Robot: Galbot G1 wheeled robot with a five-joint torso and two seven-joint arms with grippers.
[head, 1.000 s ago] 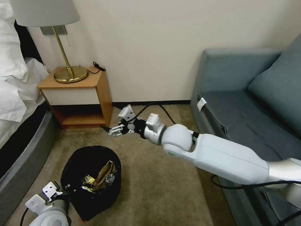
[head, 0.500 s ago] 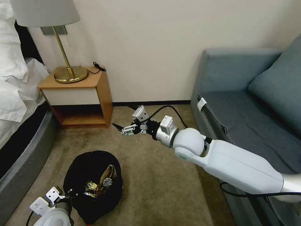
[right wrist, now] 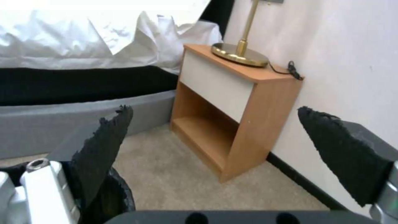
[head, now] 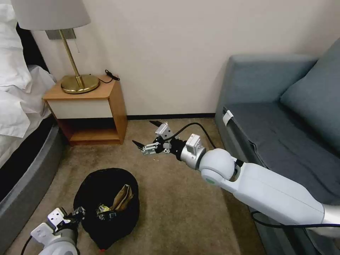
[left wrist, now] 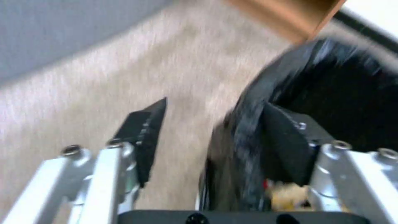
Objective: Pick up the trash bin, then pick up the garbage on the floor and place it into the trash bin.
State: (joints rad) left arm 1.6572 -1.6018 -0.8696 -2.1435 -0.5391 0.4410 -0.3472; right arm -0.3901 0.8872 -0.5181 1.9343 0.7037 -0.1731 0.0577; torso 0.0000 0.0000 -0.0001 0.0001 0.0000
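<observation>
1. Retracting from over the trash bin [head: 106, 207], the right gripper [head: 147, 136] now hangs with fingers spread wide, holding nothing.
2. Left gripper [left wrist: 209, 137]: one finger inside the bin rim, one outside; a clamped hold cannot be confirmed.
3. Brown paper bag [head: 122, 198] and wrappers lie inside the bin; this drop appears complete.

The right arm [head: 269, 191] is a glossy white shell with a ball-shaped joint, a silver wrist collar and a black cable. Each end effector, right [head: 148, 135] and left [left wrist: 211, 133], has silver linkages with round screw heads and black wedge-shaped fingers [right wrist: 104, 146].
</observation>
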